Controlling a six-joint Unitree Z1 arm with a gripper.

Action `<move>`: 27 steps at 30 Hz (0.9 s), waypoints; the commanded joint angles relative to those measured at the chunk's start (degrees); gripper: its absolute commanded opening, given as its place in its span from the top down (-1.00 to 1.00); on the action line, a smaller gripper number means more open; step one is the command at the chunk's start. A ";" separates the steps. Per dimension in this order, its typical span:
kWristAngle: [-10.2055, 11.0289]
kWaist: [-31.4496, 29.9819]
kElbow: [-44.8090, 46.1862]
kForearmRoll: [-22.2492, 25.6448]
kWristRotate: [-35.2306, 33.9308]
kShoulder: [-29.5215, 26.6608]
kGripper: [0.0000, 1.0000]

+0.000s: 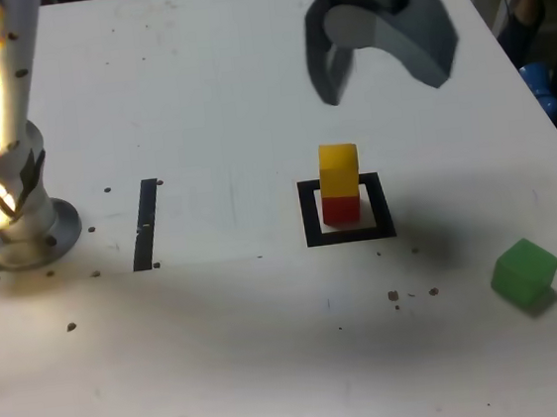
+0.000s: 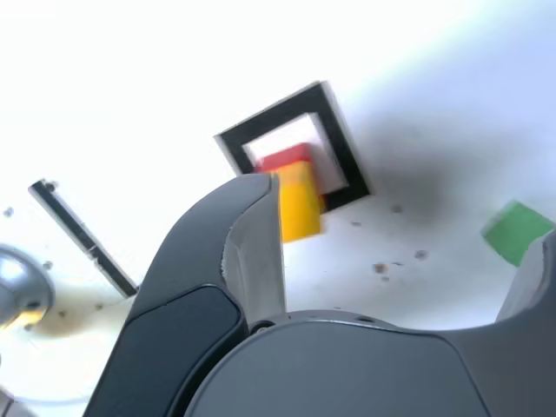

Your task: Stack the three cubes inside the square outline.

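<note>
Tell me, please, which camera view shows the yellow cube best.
The exterior view: it shows the yellow cube whole, sitting on the red cube. The wrist view shows it blurred, partly behind the tool's finger.

Illumination: bright. Glare is present on the metal stand (image 1: 24, 230) at the exterior view's left. A soft shadow lies on the white table (image 1: 227, 383), right of the square outline (image 1: 316, 238). Wrist view: white areas overexposed; cubes (image 2: 299, 204) motion-blurred.

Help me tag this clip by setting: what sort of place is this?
Probably a robotics lab or workshop: an arm's gripper hangs over a white table marked with a black tape square and strip.
</note>
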 commanded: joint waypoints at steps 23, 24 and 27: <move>-2.77 -7.50 -21.18 3.12 13.48 17.67 -0.98; -2.77 -7.72 -21.72 3.20 13.71 18.48 -0.98; -2.78 -8.25 -23.07 3.31 14.33 20.84 -0.97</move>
